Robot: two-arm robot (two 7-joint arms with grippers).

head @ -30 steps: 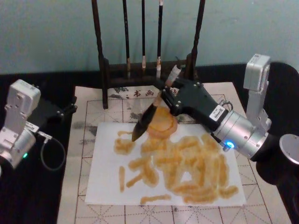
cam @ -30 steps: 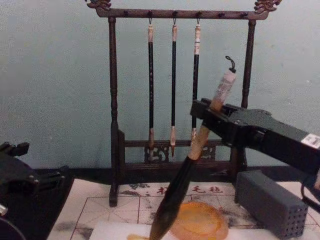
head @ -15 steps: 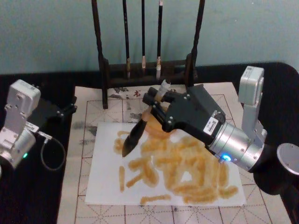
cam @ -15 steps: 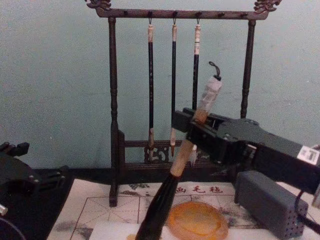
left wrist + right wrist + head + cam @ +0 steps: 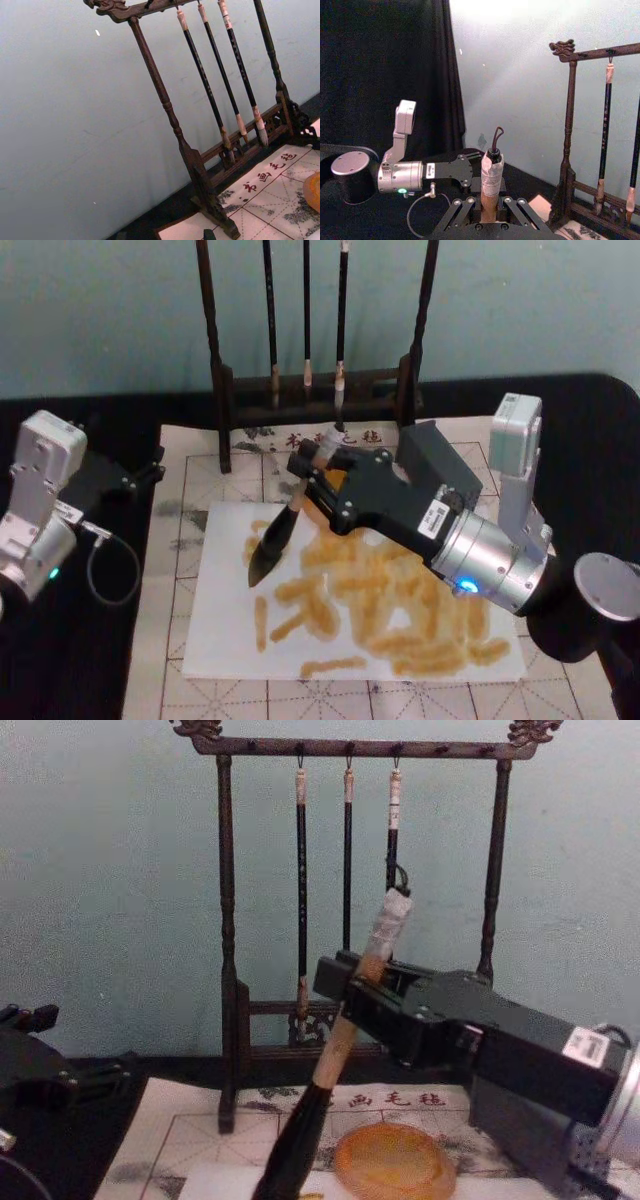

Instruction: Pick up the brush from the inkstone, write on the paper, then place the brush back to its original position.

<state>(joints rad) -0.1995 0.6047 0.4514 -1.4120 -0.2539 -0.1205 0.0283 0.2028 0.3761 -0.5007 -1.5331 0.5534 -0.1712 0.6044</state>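
Observation:
My right gripper point(image 5: 312, 466) is shut on the tan handle of the brush point(image 5: 277, 536). The brush slants down and to the left, and its dark tip hangs over the left part of the paper point(image 5: 222, 632), which carries many orange strokes. I cannot tell whether the tip touches the sheet. In the chest view the brush point(image 5: 334, 1053) crosses in front of the rack, held by the right gripper point(image 5: 358, 988), with the orange inkstone point(image 5: 393, 1161) low to its right. The right wrist view shows the whitish end cap of the brush point(image 5: 491, 170) rising between the fingers. My left gripper point(image 5: 118, 478) rests at the far left.
A dark wooden rack point(image 5: 222, 390) with three thin hanging brushes point(image 5: 347, 870) stands behind the grid-lined mat point(image 5: 180, 502). A grey block point(image 5: 440, 468) sits at the back right, behind my right arm. Black cloth covers the table at both sides.
The right gripper has carried the brush left and toward me, away from the inkstone. The tip now sits over the left strokes of the paper. The left arm has stayed still.

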